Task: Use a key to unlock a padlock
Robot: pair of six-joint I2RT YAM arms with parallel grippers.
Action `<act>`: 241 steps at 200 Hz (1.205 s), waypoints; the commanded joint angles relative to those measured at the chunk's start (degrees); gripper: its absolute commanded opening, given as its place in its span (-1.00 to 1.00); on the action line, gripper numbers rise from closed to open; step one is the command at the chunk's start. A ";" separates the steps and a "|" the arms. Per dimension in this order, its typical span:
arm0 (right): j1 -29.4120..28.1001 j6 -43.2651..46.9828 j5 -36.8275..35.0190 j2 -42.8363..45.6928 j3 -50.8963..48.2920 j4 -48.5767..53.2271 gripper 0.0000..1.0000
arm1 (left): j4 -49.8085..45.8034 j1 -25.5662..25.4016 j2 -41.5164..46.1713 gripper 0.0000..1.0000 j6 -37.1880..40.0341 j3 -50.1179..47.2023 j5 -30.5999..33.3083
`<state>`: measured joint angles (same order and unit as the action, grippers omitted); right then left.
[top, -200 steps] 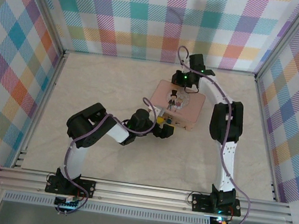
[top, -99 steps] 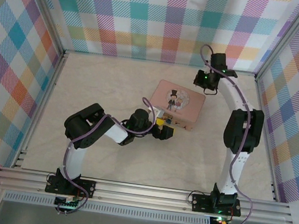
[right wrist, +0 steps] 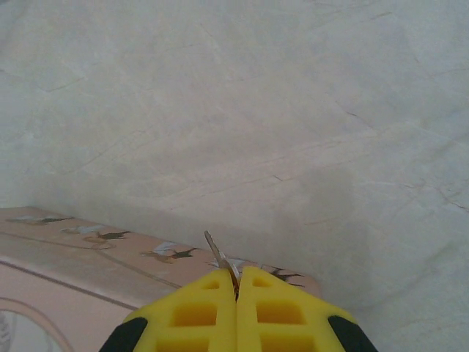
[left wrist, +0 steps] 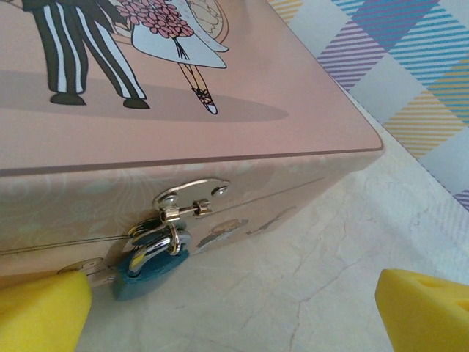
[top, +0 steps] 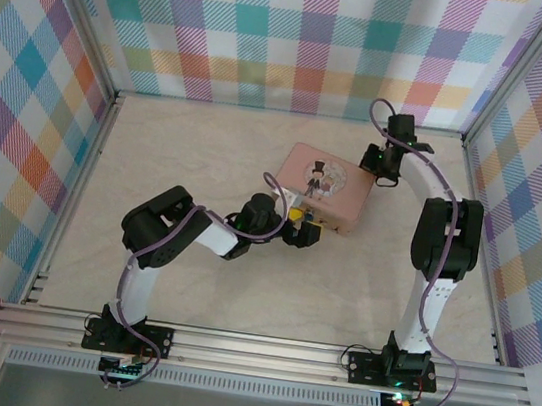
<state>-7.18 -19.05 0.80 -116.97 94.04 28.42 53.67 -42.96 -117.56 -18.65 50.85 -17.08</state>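
Two-arm setup at pink tin (top: 329, 186) — left claw (left wrist: 234, 315) spread wide astride padlock (left wrist: 150, 268) on tin's front hasp (left wrist: 190, 198), presumably to steady it; right claw (right wrist: 236, 282) pinched on key (right wrist: 220, 262) off tin's far corner — blade foremost for insertion.

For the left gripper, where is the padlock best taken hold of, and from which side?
Probably the teal body of the padlock, pinched by its side edges from the front of the pink tin: it hangs below the hasp, close to the wall.
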 commanded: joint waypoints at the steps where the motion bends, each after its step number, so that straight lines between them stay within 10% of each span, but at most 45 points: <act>1: -1.57 -0.56 4.34 -1.75 -1.23 -1.62 -1.00 | -1.20 -1.07 -1.64 0.99 2.56 2.25 1.24; 125: -6.73 -0.33 10.53 -5.97 -2.76 -2.76 -1.00 | 0.64 -1.46 -4.59 0.76 -2.37 7.69 -13.02; 241: -8.58 -2.04 11.41 -3.77 -7.43 -6.25 -1.00 | -4.06 -5.75 -4.62 0.86 -0.10 8.43 13.21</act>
<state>-11.86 -19.25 5.21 -119.15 90.59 12.47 51.03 -47.62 -121.47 -20.69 56.66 -11.03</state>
